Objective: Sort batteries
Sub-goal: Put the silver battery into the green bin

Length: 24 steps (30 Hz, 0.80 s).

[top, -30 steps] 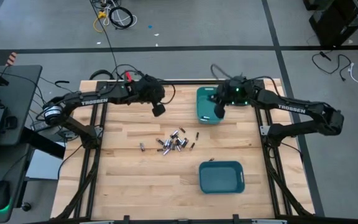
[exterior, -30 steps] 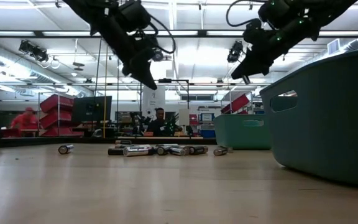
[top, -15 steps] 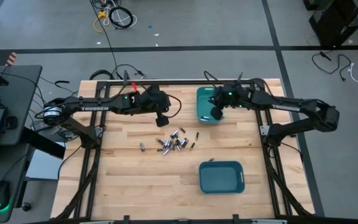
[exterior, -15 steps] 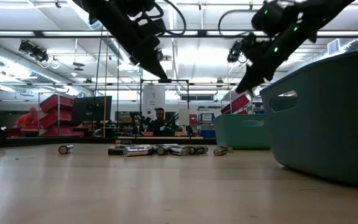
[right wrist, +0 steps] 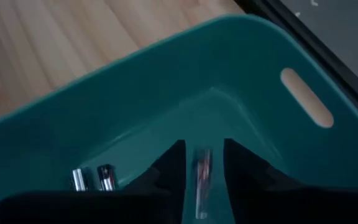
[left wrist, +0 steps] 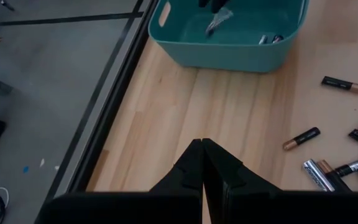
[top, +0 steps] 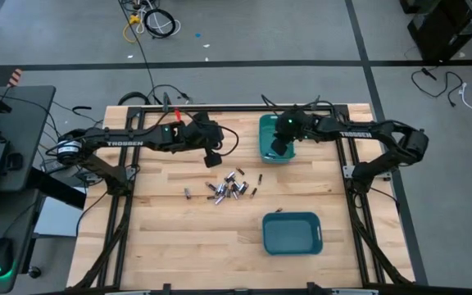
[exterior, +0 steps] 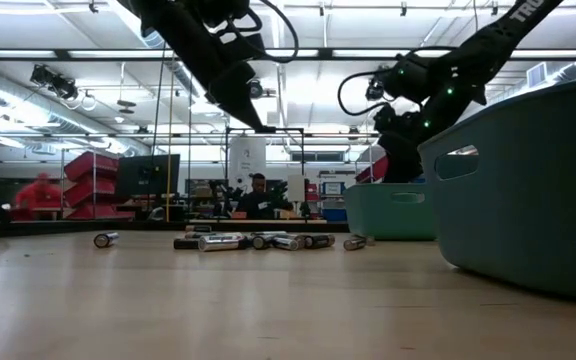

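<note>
While the left gripper [top: 213,161] is hovering clenched and empty above the scattered silvery and dark cylindrical batteries [top: 228,188] mid-surface, the right gripper [right wrist: 199,163] is parting its jaws over the far teal plastic bin [top: 265,152], releasing a silvery cell [right wrist: 202,180]; best withdrawn straight upward.

Bare wood is seen across the lower left of the table [top: 162,246]. The centre is cluttered w/ loose batteries [top: 228,188]. Upper right is taken by a teal bin [top: 265,152], occupied by the right gripper [top: 279,146]; a second bin [top: 292,233] blocks lower right.
</note>
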Tool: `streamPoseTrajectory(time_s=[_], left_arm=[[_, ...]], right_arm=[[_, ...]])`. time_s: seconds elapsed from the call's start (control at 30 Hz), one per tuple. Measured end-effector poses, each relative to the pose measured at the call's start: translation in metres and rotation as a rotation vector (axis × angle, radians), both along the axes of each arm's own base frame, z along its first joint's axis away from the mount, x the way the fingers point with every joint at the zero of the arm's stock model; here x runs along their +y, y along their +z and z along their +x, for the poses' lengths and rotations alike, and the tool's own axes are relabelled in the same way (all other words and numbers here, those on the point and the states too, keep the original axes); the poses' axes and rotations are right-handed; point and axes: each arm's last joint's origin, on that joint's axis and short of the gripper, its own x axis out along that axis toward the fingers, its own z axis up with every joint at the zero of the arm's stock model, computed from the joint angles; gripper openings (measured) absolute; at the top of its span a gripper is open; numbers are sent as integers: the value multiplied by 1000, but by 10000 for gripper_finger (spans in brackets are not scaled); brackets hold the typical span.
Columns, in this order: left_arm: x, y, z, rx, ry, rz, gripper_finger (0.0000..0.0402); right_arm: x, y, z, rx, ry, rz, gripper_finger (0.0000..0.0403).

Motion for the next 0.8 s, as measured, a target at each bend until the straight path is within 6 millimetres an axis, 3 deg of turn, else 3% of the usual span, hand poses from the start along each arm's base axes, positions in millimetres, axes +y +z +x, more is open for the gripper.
streamPoseTrajectory(time_s=[0.23, 0.47, 0.63, 0.7, 0.8], left_arm=[[0, -6, -8, 87, 80, -6, 3], [8, -14, -23, 199, 323, 73, 4], [23, -28, -33, 256, 368, 115, 4], [30, -35, -37, 276, 292, 27, 4], [26, -48, -43, 285, 41, -309, 2]], right_arm=[[4, 18, -6, -56, 3, -38, 106], [22, 65, -21, -214, 51, -156, 106], [47, 95, -31, -329, 137, -240, 102], [56, 103, -34, -365, 171, -257, 102], [68, 111, -38, -408, 203, -257, 102]])
